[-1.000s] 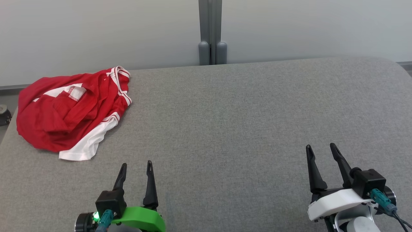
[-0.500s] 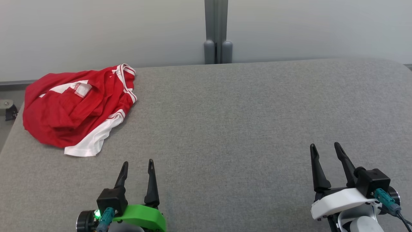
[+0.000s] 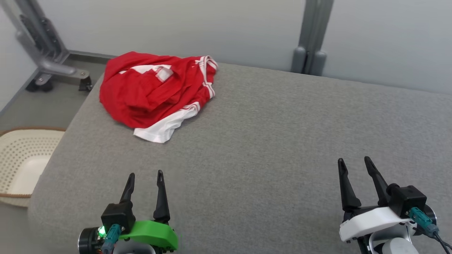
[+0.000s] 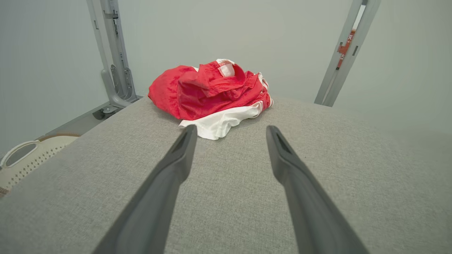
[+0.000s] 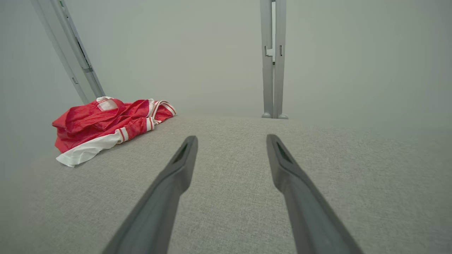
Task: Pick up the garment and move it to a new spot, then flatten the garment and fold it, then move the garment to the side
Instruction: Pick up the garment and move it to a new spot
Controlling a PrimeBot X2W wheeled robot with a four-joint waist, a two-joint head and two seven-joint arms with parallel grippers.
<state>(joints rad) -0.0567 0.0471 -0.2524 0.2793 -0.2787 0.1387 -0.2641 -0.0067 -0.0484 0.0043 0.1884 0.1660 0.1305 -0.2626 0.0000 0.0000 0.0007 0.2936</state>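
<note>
Holds left gripper and right gripper over the grey table, each with fingers spread and nothing between them. Finds the red and white garment crumpled in a heap well ahead of the left gripper, almost straight beyond its fingertips; far ahead and off to the left of the right gripper. Catches, from the head, a cream perforated basket on the floor left of the left gripper. Picks out, from the left wrist, an orange tag on a slanted post; from the right wrist, an upright grey post straight ahead.
</note>
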